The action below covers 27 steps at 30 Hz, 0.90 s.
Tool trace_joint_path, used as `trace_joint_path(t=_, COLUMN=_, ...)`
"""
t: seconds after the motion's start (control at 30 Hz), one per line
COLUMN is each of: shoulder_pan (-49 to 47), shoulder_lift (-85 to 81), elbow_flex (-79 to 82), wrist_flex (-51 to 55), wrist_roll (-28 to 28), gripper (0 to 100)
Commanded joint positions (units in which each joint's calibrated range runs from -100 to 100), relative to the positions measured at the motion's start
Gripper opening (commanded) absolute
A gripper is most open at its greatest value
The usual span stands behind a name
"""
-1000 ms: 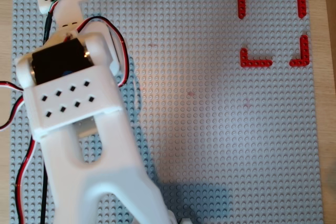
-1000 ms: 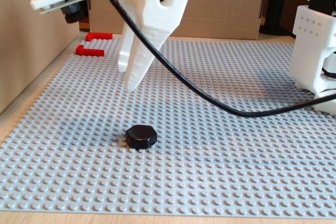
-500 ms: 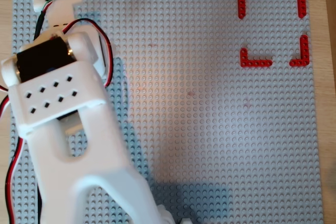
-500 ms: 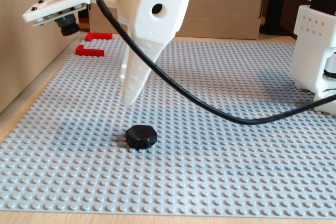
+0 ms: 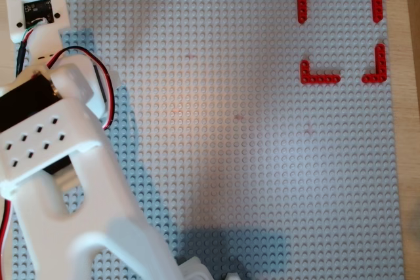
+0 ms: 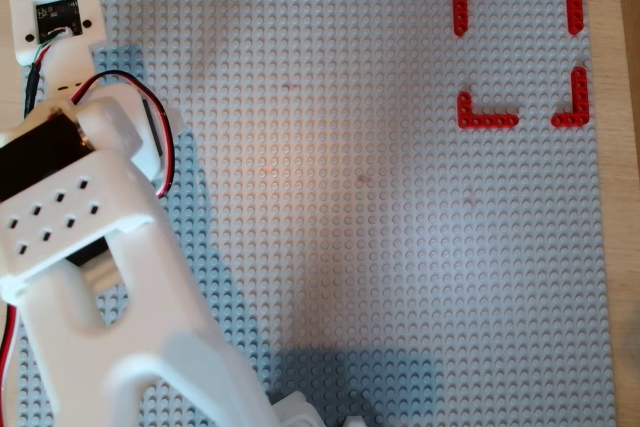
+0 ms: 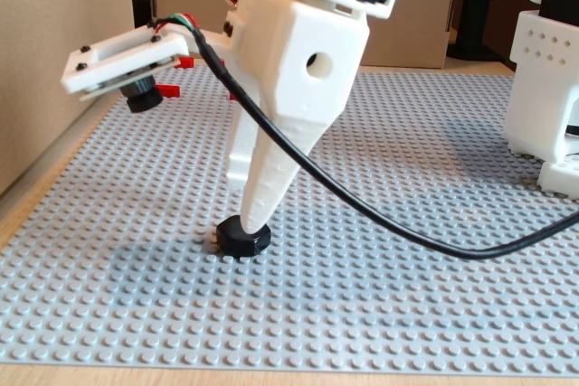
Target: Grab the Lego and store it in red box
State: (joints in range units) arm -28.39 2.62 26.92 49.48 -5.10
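Jaw state: can't tell. Fixed view shows one long white finger tip down at the black Lego (image 7: pixel 242 239), apparently touching its top edge; a second white finger sits behind it, tip near the piece, so it's unclear whether they are gripping it. Gripper (image 7: pixel 246 219) is roughly vertical, wrist camera (image 7: pixel 127 62) sticking out left, black cable (image 7: pixel 380 214) looping off right. Lego sits on the grey studded baseplate (image 7: pixel 407 314), front-left area in fixed view. In both overhead views the arm (image 5: pixel 72 188) covers the lower left and hides the Lego. Red box (image 5: pixel 341 31) lies at the top-right corner of the baseplate, well apart from the arm.
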Motion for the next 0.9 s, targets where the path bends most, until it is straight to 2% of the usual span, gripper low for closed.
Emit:
trace_joint_path(t=0.0, shoulder_pan=-0.45, shoulder_lift=-0.25, elbow_flex=0.17, wrist_flex=-0.80, wrist_roll=-0.11, gripper=23)
trace_joint_path(t=0.13, shoulder_pan=-0.38, shoulder_lift=0.77, elbow_flex=-0.65, wrist_flex=-0.62, wrist_roll=-0.26, gripper=23)
trace_joint_path(t=0.47, shoulder_pan=-0.38, shoulder_lift=15.68, elbow_flex=-20.47, wrist_flex=13.76, wrist_roll=0.05, gripper=22)
trace_joint_path(t=0.67, shoulder_pan=-0.38, shoulder_lift=17.46, elbow_flex=-24.01, wrist_flex=14.03, wrist_roll=0.57, gripper=22)
trace_joint_path(t=0.73, shoulder_pan=-0.38, shoulder_lift=17.55, elbow_flex=-23.83, wrist_flex=14.20, wrist_roll=0.62, gripper=19)
trace_joint_path(t=0.87, shoulder_pan=-0.38, shoulder_lift=17.55, elbow_flex=-23.74, wrist_flex=14.29, wrist_roll=0.57, gripper=5)
